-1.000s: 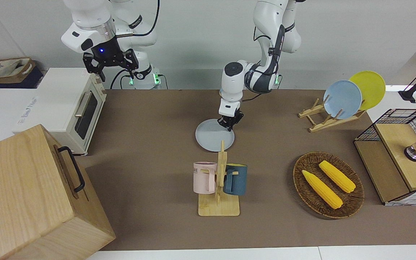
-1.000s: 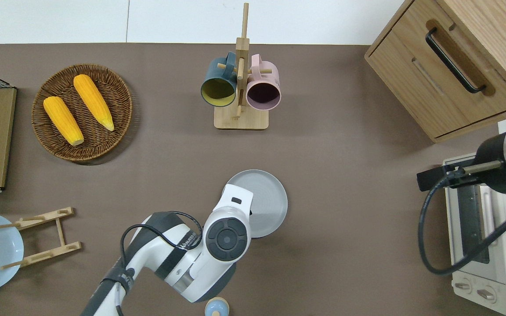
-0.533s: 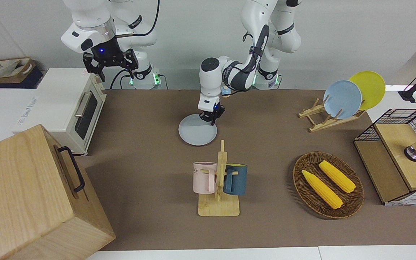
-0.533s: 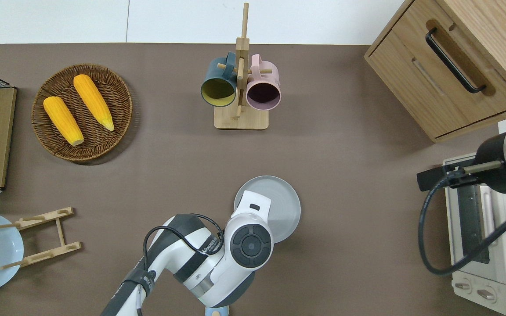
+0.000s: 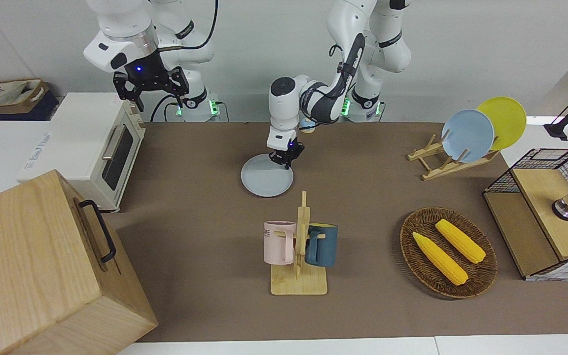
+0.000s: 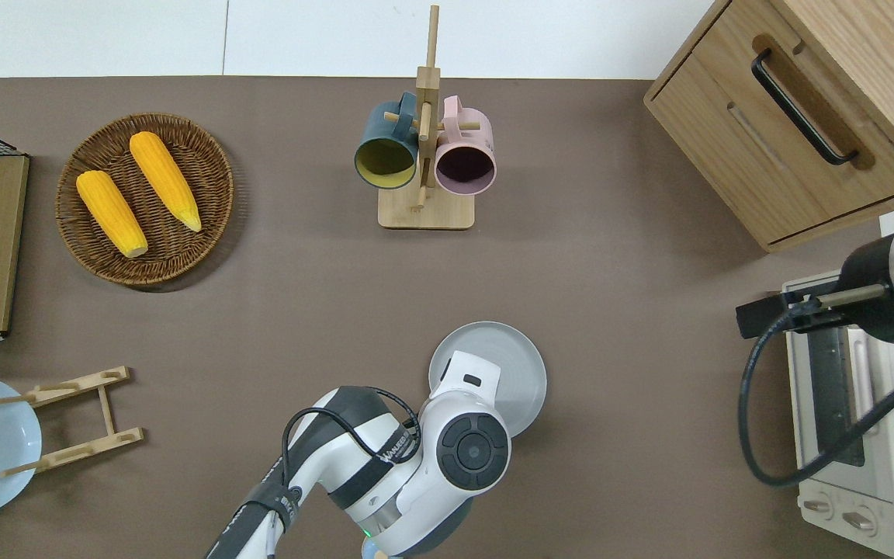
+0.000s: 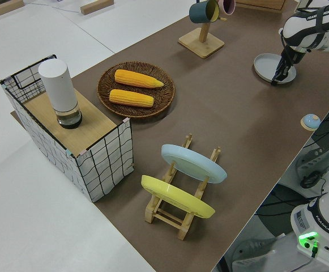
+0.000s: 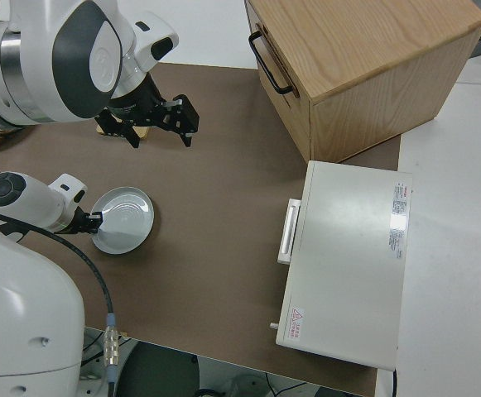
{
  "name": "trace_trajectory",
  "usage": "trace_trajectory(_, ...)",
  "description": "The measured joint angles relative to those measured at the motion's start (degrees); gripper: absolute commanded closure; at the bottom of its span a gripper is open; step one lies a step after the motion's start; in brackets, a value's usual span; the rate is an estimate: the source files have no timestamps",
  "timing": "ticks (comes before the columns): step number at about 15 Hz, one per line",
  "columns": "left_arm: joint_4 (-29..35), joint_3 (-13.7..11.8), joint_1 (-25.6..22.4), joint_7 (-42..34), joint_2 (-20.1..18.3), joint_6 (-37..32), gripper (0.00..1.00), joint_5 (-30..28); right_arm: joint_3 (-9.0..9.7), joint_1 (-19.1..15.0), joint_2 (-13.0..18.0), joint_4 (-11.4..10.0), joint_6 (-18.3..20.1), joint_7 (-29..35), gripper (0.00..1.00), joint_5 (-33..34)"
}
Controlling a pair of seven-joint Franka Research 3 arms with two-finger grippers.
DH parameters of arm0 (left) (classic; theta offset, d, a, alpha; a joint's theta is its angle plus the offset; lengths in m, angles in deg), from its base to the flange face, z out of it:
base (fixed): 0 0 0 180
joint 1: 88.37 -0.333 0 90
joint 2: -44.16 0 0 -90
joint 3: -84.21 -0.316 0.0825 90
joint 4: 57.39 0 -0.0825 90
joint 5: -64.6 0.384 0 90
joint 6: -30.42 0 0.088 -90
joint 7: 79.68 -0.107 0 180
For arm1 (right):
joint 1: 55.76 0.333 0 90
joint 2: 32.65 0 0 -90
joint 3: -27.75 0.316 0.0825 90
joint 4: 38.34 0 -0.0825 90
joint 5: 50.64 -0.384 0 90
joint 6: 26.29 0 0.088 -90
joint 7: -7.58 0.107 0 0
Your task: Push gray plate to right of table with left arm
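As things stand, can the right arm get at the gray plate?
Probably yes, though it is parked. The gray plate lies on open table near mid-table, with only bare surface toward the toaster oven at that arm's end. The left gripper sits at the plate's rim, so the arms could crowd each other.

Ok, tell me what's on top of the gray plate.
Only the left gripper bears on the gray plate, at the edge nearest the robots. The overhead view's arm covers that part; the rest is bare.

"FRANKA EMIKA" is read on the left arm (image 7: pixel 317 22); "ME" is seen on the pink mug (image 5: pixel 279 242).
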Motion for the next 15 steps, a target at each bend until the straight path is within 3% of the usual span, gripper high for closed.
trace_trajectory(6,-1.89,-0.27,-0.01,-1.50,-0.04,-5.79,0.00,0.01,0.00,0.00,0.00,0.00,0.00,0.00,0.017,0.00)
trace_trajectory(8,-3.94,-1.16,-1.20,-7.06,-2.30,-11.39,0.00,-0.07,0.00,0.00,0.00,0.00,0.00,0.00,0.017,0.00)
trace_trajectory(11,-7.97,-1.64,-8.08,-19.32,-8.66,-22.97,0.00,-2.28,0.00,0.00,0.00,0.00,0.00,0.00,0.017,0.00)
trace_trajectory(15,-14.59,-2.08,-17.85,-35.24,-13.48,-34.61,0.00,-4.76,0.00,0.00,0.00,0.00,0.00,0.00,0.017,0.00)
